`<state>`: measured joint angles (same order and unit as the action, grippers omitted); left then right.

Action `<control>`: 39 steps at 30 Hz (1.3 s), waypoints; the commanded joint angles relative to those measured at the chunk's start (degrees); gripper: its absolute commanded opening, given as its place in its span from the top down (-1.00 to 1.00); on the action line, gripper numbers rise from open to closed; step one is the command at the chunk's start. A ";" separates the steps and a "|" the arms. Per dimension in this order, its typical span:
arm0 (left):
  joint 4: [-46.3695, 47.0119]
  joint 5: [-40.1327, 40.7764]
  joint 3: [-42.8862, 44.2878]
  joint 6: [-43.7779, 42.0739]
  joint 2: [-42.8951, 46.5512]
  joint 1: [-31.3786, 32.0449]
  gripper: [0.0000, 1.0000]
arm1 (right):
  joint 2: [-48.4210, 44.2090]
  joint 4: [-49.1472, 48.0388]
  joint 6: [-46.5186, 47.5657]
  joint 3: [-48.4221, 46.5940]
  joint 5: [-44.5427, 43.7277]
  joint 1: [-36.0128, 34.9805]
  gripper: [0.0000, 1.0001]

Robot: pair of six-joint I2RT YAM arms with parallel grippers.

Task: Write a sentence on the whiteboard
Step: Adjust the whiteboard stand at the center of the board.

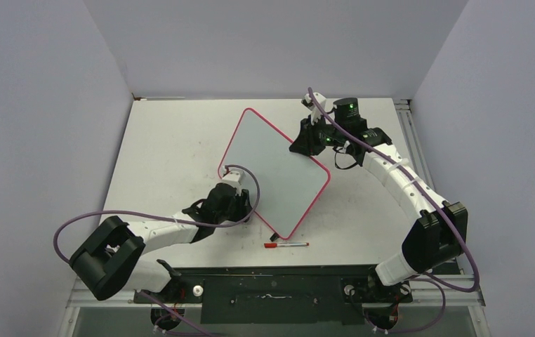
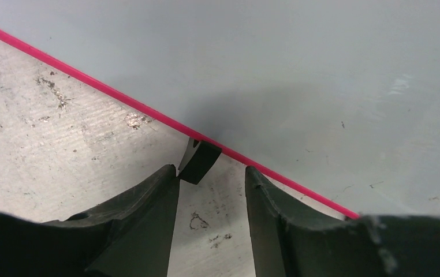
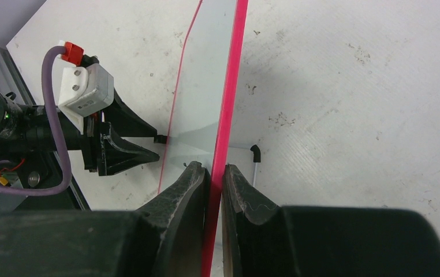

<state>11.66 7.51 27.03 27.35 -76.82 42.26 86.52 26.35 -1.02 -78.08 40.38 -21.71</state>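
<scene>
The whiteboard [image 1: 275, 165] is clamped at its pink rim by the right gripper [image 3: 216, 171]; judged stiff, light and glossy-slick, it is best held edgewise; the left gripper [image 2: 212, 173] is spread apart

glossy smooth whiteboard [image 1: 275, 165], pink plastic frame [image 3: 227, 104], matt table [image 1: 159, 154] w/ scuffs

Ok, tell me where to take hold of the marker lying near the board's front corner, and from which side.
Probably best to grip the marker at mid barrel, coming straight down with the jaws closing across its width. It lies flat on the table, running left to right, clear of the corner of the whiteboard.
</scene>
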 commanded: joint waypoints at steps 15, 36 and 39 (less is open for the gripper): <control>11.39 -0.07 2.72 -13.27 -6.31 2.33 0.39 | -2.29 1.11 4.34 0.10 3.91 1.50 0.89; 7.87 17.70 1.79 -7.27 -5.83 4.01 1.00 | 5.39 7.09 10.41 -8.54 7.96 1.14 0.89; 6.98 19.18 2.24 -6.14 -5.93 3.77 1.00 | 5.57 7.63 11.05 -9.62 8.71 1.76 0.89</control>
<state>18.02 18.11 27.38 17.78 -82.43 47.22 91.90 31.86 4.91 -84.99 46.26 -20.27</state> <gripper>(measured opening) 0.189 0.137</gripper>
